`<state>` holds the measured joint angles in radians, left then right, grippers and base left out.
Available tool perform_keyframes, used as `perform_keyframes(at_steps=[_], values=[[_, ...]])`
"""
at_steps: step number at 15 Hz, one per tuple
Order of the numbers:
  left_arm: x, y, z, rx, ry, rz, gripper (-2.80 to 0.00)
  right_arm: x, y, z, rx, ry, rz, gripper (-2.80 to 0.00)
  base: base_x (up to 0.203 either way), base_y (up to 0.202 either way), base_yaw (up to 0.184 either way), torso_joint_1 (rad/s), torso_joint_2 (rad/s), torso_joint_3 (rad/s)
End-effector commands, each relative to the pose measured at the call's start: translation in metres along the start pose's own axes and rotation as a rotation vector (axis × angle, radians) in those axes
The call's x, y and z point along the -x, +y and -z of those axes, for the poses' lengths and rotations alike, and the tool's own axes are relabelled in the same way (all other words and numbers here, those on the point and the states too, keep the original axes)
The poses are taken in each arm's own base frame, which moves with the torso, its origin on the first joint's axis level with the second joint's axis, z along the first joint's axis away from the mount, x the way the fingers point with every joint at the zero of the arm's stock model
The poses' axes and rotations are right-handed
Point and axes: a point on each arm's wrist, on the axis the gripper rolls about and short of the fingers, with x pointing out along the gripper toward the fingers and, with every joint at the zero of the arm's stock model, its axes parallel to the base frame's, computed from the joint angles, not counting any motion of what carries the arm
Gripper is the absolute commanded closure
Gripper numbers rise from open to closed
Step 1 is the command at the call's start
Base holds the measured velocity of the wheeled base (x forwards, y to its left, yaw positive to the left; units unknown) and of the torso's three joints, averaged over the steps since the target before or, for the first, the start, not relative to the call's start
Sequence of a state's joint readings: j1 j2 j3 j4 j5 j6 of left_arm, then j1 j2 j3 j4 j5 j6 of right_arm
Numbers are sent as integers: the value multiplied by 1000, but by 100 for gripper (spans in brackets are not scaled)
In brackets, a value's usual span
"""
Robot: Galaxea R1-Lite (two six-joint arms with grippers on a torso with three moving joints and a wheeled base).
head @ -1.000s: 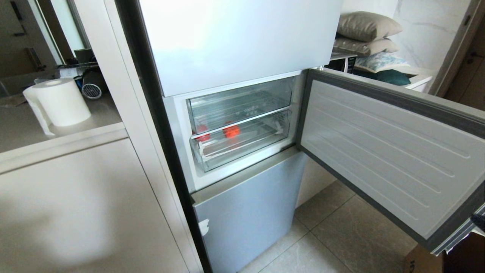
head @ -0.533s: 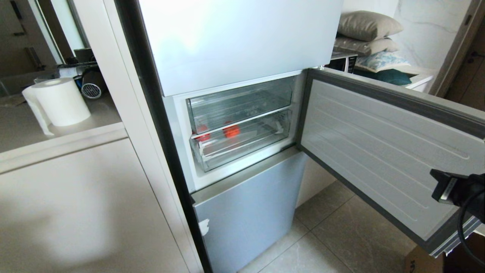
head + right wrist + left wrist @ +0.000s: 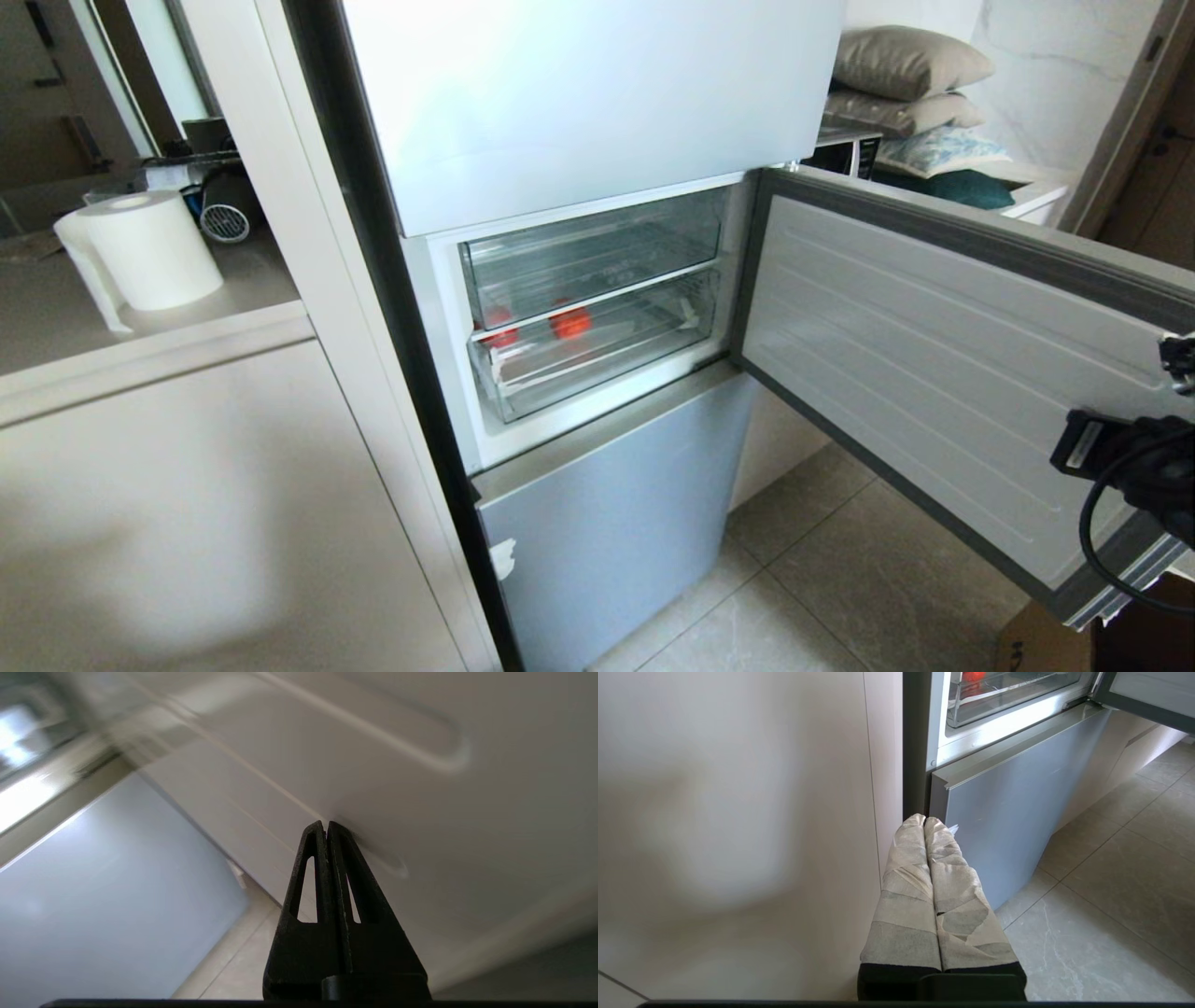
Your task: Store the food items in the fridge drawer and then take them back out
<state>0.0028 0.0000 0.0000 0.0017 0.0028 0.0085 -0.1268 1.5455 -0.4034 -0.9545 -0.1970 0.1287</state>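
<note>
The fridge (image 3: 597,103) has its middle door (image 3: 934,373) swung open to the right. Inside, the clear fridge drawer (image 3: 597,359) sits pushed in below a shorter clear bin. A red round fruit (image 3: 569,322) shows through its front, and a second red shape (image 3: 499,331) shows at its left end. My right arm (image 3: 1130,462) is at the right edge, in front of the open door. The right gripper (image 3: 326,823) is shut and empty, close to the door's ribbed inner face. My left gripper (image 3: 924,819), with tape-wrapped fingers, is shut and empty, low by the fridge's bottom front.
A beige cabinet (image 3: 187,513) stands left of the fridge, with a paper towel roll (image 3: 149,247) on its counter. Pillows (image 3: 906,65) are stacked behind the open door. A cardboard box (image 3: 1036,644) sits at the bottom right on the tiled floor (image 3: 822,579).
My right arm has come up into the head view at the right edge, in front of the open door. The fridge, drawer and fruit have not moved.
</note>
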Motion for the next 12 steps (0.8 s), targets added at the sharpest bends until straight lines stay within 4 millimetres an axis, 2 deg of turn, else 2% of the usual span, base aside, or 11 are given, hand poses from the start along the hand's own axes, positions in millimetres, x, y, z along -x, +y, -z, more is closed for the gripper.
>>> perform_keyframes(at_steps=[1, 6, 9, 10, 12], values=[[0, 0, 0, -1, 3, -1, 0, -3, -4, 0, -5, 1, 20, 0, 0, 0, 0, 0, 0, 0], [0, 0, 0, 1, 1, -1, 0, -4, -7, -2, -12, -8, 20, 0, 0, 0, 0, 0, 0, 0], [0, 0, 0, -1, 3, -1, 0, -3, -5, 0, -10, 5, -71, 0, 0, 0, 0, 0, 0, 0], [0, 0, 0, -1, 2, -1, 0, 2, -5, 7, -7, 25, -78, 0, 0, 0, 0, 0, 0, 0], [0, 0, 0, -1, 1, -1, 0, 26, -3, 26, 5, 51, -134, 0, 0, 0, 0, 0, 0, 0]])
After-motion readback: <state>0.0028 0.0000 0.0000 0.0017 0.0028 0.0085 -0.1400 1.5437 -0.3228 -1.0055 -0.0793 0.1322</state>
